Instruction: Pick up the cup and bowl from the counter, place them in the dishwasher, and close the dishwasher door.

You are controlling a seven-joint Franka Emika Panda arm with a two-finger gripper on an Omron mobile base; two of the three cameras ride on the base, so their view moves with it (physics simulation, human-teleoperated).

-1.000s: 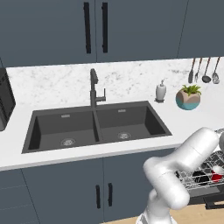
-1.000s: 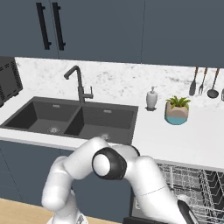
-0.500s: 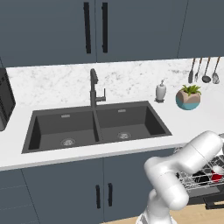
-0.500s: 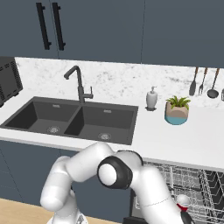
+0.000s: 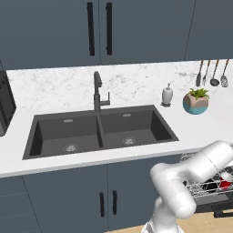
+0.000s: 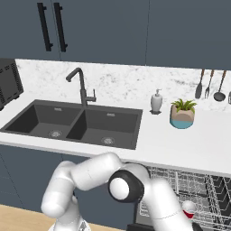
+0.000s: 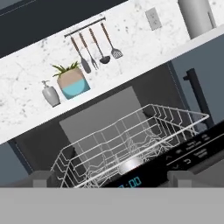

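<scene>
The gripper (image 7: 109, 178) hangs low with jaws wide apart and nothing between them, just before the open dishwasher (image 7: 131, 144). The red cup (image 5: 225, 184) and dark bowl (image 5: 210, 185) sit in its wire rack (image 7: 100, 148), under the counter (image 5: 218, 123).

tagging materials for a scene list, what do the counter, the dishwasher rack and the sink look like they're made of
The long white counter looks like polished stone or a stone-look laminate; the plain surface cannot settle which. The silver wire dishwasher rack looks like bare or coated metal wire: thin, pale, gridded rods. The dark double sink looks matte, perhaps granite composite, since it shows no bright reflections.
</scene>
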